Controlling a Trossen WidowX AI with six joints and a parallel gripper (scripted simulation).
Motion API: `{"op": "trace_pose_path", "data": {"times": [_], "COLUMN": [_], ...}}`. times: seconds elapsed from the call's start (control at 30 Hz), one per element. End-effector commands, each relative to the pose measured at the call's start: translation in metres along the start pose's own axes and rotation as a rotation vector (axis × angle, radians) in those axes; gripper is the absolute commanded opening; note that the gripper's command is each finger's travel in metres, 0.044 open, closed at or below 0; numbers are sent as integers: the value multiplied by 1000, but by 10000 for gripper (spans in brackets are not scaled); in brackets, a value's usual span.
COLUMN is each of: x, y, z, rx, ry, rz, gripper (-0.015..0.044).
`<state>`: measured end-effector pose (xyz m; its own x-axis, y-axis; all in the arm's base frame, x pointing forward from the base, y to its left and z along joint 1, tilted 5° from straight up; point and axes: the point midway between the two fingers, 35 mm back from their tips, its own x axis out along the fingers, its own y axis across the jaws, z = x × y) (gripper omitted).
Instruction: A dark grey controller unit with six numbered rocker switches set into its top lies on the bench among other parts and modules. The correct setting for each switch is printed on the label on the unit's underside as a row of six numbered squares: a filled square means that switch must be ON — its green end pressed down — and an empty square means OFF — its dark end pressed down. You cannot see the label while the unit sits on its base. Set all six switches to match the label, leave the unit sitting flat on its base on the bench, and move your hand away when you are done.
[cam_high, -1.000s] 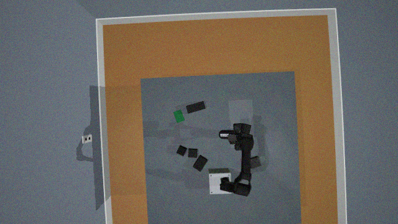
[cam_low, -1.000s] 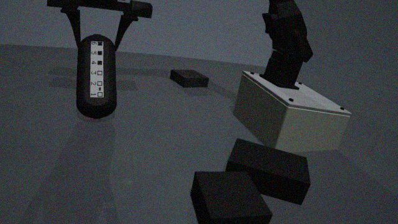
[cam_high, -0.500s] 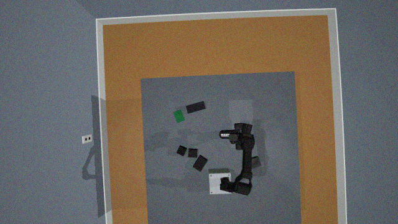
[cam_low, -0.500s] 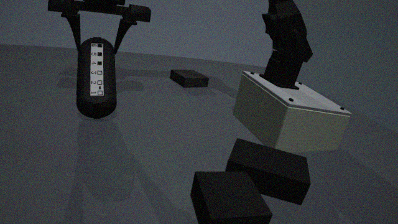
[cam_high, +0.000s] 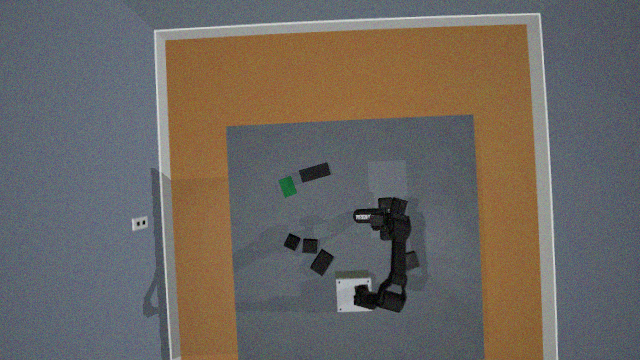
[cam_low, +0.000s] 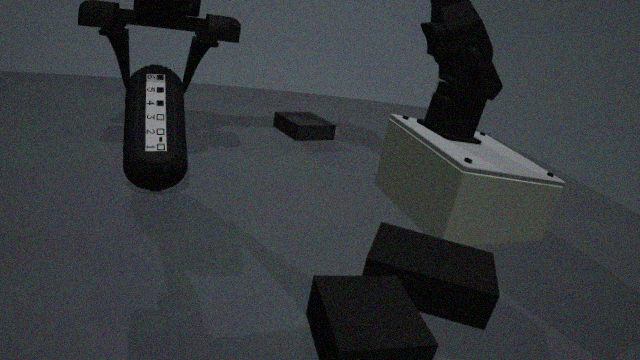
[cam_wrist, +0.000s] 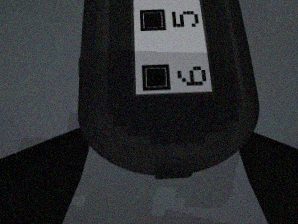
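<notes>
The dark controller unit (cam_high: 359, 212) (cam_low: 156, 172) (cam_wrist: 165, 125) is tilted, label side up, with its near end low at the bench in the exterior view and its other end raised. Its label (cam_high: 363, 217) (cam_low: 156, 112) (cam_wrist: 172, 42) shows filled squares at 4, 5 and 6 and empty squares at 1, 2 and 3; a small mark sits between 1 and 2. My gripper (cam_low: 156, 91) (cam_wrist: 165, 140) is shut on the unit's raised end, one finger at each side, near square 6. The rocker switches face away and are hidden.
The arm stands on a pale box with a white top (cam_high: 346, 300) (cam_low: 510, 170). Near it lie dark blocks (cam_high: 322, 262) (cam_low: 430, 275), a smaller one (cam_high: 310, 245) (cam_low: 375, 315) and another (cam_high: 292, 241). A green block (cam_high: 287, 186) lies by a long dark one (cam_high: 315, 172). A dark block (cam_high: 412, 260) (cam_low: 305, 125) lies beside the arm.
</notes>
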<state>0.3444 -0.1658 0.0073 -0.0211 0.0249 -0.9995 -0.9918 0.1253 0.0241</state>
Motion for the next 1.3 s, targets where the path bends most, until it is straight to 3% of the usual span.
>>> {"op": "trace_pose_path", "data": {"times": [0.0,1.27], "x": [9,36], "y": [4,4], "z": [2,-13], "rx": [-8,-8], "ry": [-11,-10], "rz": [19,20], "gripper": [335,335]}}
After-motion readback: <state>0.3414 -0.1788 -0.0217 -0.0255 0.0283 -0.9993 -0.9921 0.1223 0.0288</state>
